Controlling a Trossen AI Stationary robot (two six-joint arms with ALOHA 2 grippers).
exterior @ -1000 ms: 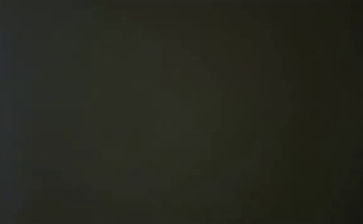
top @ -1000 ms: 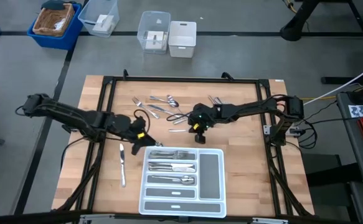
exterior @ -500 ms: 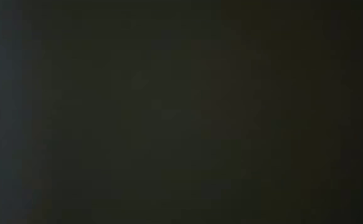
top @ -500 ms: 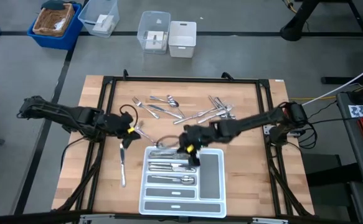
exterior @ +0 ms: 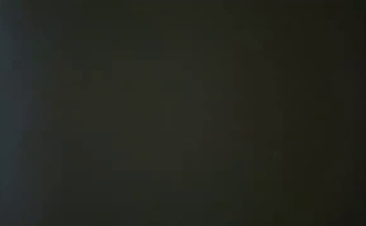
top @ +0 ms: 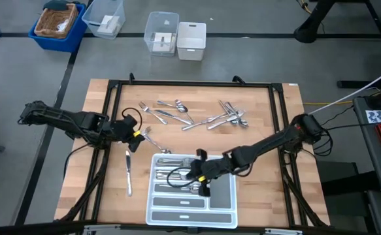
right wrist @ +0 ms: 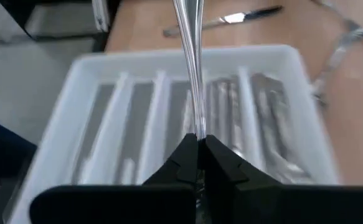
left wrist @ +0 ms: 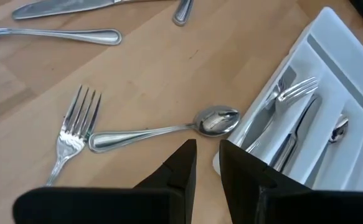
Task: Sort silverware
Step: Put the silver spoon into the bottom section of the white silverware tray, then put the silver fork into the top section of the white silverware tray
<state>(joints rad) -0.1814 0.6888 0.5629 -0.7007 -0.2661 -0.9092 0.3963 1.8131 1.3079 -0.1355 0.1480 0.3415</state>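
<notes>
Roughly midway, to judge from above: the white tray (top: 223, 179) near the table's front edge already has pieces in its three upper slots, while loose silverware (top: 170, 109) lies in two clusters toward the far side of the table (top: 268, 114), a knife (top: 128, 171) lies alone to the left of the tray, and a spoon and fork sit just off the tray's far left corner. The right gripper (top: 202, 181) reaches over the tray's middle; the left gripper (top: 135, 136) hangs above the wood near that spoon and fork.

Nothing can be made out in the low view, which is dark.

From the left wrist, the left gripper (left wrist: 207, 163) has its jaws slightly apart with nothing between them, just short of a spoon (left wrist: 169, 127) whose bowl lies beside the tray's rim (left wrist: 274, 68); a fork (left wrist: 72, 127) lies touching its handle end. All are slim, bright and mirror-polished.

From the right wrist, the right gripper (right wrist: 198, 155) is clenched on a thin shiny handle (right wrist: 190, 56), held above the tray's slots (right wrist: 106, 124); which kind of piece it is I cannot tell.
</notes>
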